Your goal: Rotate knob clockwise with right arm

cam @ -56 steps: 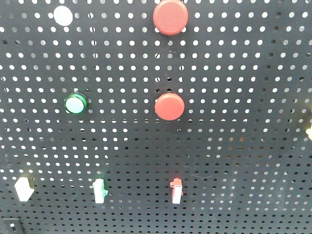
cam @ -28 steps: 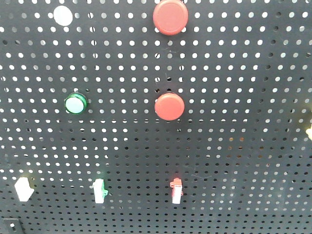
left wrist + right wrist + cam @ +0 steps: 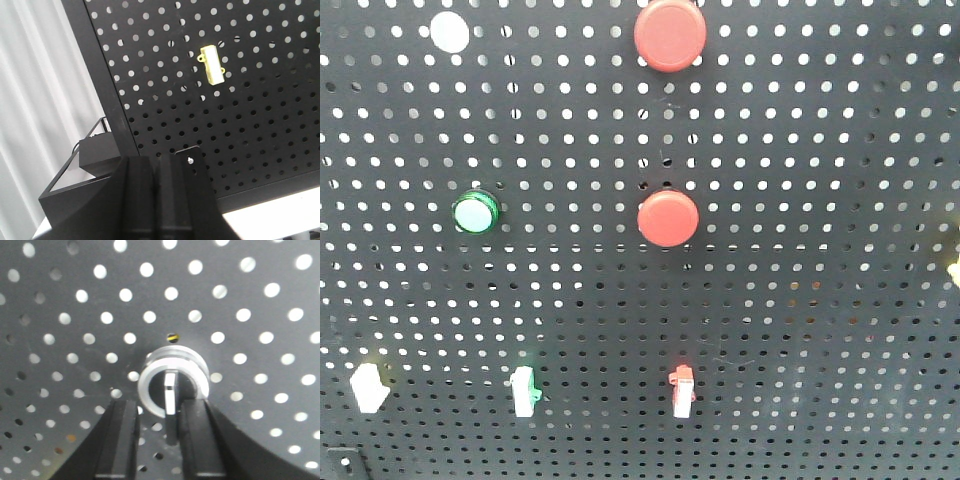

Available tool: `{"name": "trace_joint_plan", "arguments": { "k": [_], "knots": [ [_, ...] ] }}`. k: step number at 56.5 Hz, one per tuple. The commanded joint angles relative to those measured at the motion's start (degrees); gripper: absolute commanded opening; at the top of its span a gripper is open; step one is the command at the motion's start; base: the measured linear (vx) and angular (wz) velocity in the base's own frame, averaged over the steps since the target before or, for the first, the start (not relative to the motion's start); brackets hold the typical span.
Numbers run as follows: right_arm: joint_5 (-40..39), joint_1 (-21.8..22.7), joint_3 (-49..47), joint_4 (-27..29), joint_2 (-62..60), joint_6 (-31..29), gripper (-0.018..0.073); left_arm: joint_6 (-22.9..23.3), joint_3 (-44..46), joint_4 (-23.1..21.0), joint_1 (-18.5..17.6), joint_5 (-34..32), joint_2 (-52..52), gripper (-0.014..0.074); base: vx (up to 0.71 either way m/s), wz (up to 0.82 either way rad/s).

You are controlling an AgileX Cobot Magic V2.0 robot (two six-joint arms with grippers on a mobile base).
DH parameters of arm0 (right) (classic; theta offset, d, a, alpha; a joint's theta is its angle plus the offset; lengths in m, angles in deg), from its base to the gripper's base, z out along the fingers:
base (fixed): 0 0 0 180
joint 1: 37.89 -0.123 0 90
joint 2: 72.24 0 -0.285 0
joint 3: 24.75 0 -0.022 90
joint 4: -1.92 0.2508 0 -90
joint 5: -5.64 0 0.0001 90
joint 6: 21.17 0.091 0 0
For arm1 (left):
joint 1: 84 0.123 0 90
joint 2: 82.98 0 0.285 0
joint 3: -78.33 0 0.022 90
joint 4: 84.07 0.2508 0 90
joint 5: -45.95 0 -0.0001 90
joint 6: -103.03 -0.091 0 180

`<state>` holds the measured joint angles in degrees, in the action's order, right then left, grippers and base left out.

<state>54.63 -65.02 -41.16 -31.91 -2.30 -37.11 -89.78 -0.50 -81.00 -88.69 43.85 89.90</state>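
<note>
The right gripper [image 3: 158,410] sits close against the black perforated metal panel [image 3: 260,295]. Its two black fingers [image 3: 118,440] are apart and stand on either side of the lower end of the round silver knob with a pale upright bar across its middle [image 3: 170,390]. The knob is at the centre of the right wrist view, with the fingers coming up from 6 o'clock. Its bar runs from 12 to 6 o'clock, and a small yellow-marked hole [image 3: 172,337] lies just beyond 12. The finger at 5 o'clock is just beside the bar, while a dark gap shows between the bar and the finger at 7 o'clock, so the grip does not look made.

The step in hand appears to be closing on the bar before turning. It is likely to go best if the wrist centres first, so that both pads meet the bar evenly. The rotation should then pivot about the knob's own axis without pushing into the panel. An off-centre pinch could slip off the thin bar.

The left gripper [image 3: 156,167] hangs away from the work with its fingers together, and a yellow rectangular switch [image 3: 212,65] lies towards 1 o'clock in its view. The front view shows neither arm.
</note>
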Motion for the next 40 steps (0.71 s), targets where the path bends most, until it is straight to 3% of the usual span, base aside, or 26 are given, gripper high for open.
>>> {"name": "trace_joint_plan", "arguments": {
  "k": [1, 9, 19, 26, 33, 40],
  "knots": [
    [-5.47, -0.07, -1.53, -2.38, -0.39, 0.00, 0.0283, 0.22, -1.87, -0.30, -0.45, -4.35, 0.95, -0.0006, 0.00, 0.00],
    [-6.19, -0.07, -1.53, -3.04, -0.39, 0.34, 0.0239, 0.22, -1.87, -0.30, -0.45, -4.35, 0.95, -0.0006, 0.00, 0.00],
    [-6.24, -0.07, -1.53, -4.89, -0.18, 3.97, 0.0109, 0.22, -1.87, -0.30, -0.45, -4.35, 0.95, -0.0006, 0.00, 0.00],
    [-6.24, -0.07, -1.53, -5.41, -0.05, 10.87, -0.0015, 0.22, -1.87, -0.30, -0.45, -4.35, 0.95, -0.0006, 0.00, 0.00],
    [-6.38, -0.07, -1.53, -4.87, -0.05, 18.95, -0.0011, 0.22, -1.87, -0.30, -0.45, -4.35, 0.95, -0.0006, 0.00, 0.00],
    [-7.06, -0.07, -1.53, -4.24, -0.05, 30.98, -0.0008, 0.22, -1.87, -0.30, -0.45, -4.35, 0.95, -0.0006, 0.00, 0.00]
  ]
}}
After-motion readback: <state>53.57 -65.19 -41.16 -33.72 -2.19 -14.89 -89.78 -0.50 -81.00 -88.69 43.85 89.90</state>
